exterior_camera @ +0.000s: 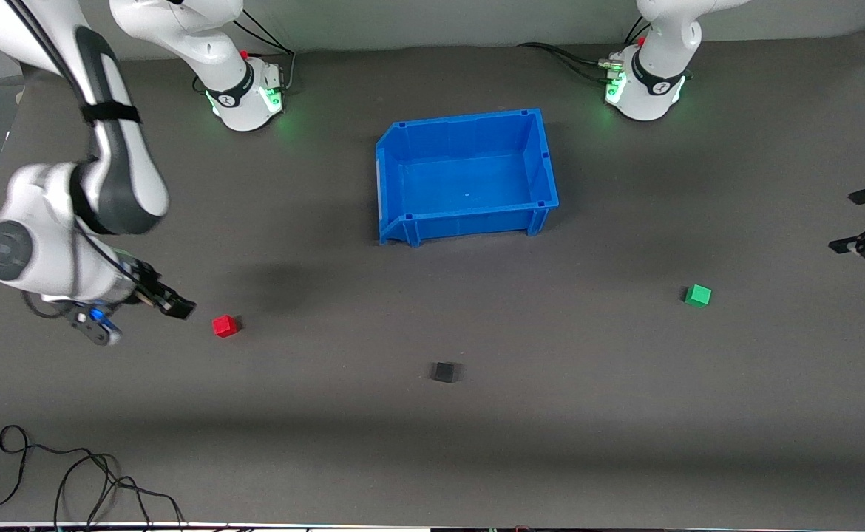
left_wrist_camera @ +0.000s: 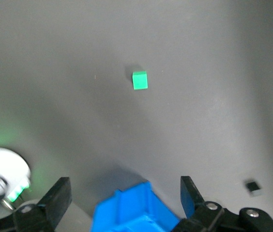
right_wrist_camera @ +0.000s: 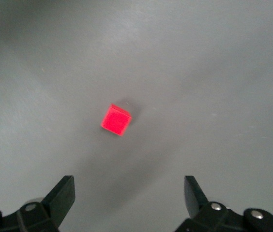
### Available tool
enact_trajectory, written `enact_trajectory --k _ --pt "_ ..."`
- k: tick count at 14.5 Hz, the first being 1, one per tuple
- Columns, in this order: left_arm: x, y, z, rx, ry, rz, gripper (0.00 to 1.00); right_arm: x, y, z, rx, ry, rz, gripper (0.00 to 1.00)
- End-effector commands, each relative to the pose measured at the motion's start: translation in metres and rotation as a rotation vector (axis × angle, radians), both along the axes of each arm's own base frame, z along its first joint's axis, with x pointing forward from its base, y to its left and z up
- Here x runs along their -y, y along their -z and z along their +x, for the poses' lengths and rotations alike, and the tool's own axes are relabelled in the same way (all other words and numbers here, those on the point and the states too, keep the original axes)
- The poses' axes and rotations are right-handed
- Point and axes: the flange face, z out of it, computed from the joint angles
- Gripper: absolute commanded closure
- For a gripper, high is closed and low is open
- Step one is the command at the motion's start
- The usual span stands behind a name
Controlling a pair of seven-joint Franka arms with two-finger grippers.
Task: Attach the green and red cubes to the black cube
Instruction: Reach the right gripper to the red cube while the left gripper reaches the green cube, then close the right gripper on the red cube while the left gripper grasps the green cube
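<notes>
The red cube (exterior_camera: pixel 225 326) sits on the grey mat toward the right arm's end. My right gripper (exterior_camera: pixel 176 304) is open and empty, well above its height, apart from it. In the right wrist view the red cube (right_wrist_camera: pixel 115 120) lies ahead of the open right gripper (right_wrist_camera: pixel 129 193). The green cube (exterior_camera: pixel 697 295) sits toward the left arm's end. My left gripper (exterior_camera: pixel 857 220) is open and empty, apart from the green cube. The left wrist view shows the green cube (left_wrist_camera: pixel 140 80) well ahead of the open left gripper (left_wrist_camera: pixel 125 195). The black cube (exterior_camera: pixel 444 372) lies between the two, nearest the front camera, and shows in the left wrist view (left_wrist_camera: pixel 253 186).
An empty blue bin (exterior_camera: pixel 543 159) stands mid-table between the arm bases; its corner shows in the left wrist view (left_wrist_camera: pixel 127 212). Loose black cables (exterior_camera: pixel 70 473) lie at the table's near edge at the right arm's end.
</notes>
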Motion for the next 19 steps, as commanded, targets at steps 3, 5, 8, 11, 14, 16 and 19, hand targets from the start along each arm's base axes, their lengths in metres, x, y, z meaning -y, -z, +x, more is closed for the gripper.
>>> enact_trajectory --k 3,5,8,11,14,16,19 --pt "-0.002 0.076 0.002 -0.05 -0.185 -0.044 0.0 0.01 0.046 0.005 -0.012 0.287 -0.035 0.0" --pt "-0.003 0.116 -0.004 -0.035 -0.206 -0.049 0.0 0.009 0.071 0.007 -0.028 0.308 -0.035 0.0" --pt "-0.002 0.177 -0.009 -0.001 -0.177 -0.106 0.0 0.007 0.096 0.008 -0.03 0.308 -0.042 0.0" --pt "-0.007 0.228 -0.009 0.023 -0.183 -0.104 0.0 0.007 0.117 0.005 -0.056 0.327 -0.058 0.0" --pt "-0.01 0.278 -0.008 0.032 -0.157 -0.137 0.0 0.005 0.136 0.004 -0.068 0.359 -0.076 0.01" --pt "-0.013 0.307 -0.011 0.056 -0.157 -0.164 0.0 0.006 0.134 0.011 -0.024 0.374 -0.077 0.01" --pt "-0.016 0.339 -0.013 0.067 -0.181 -0.151 0.0 0.004 0.131 0.018 0.034 0.43 -0.067 0.01"
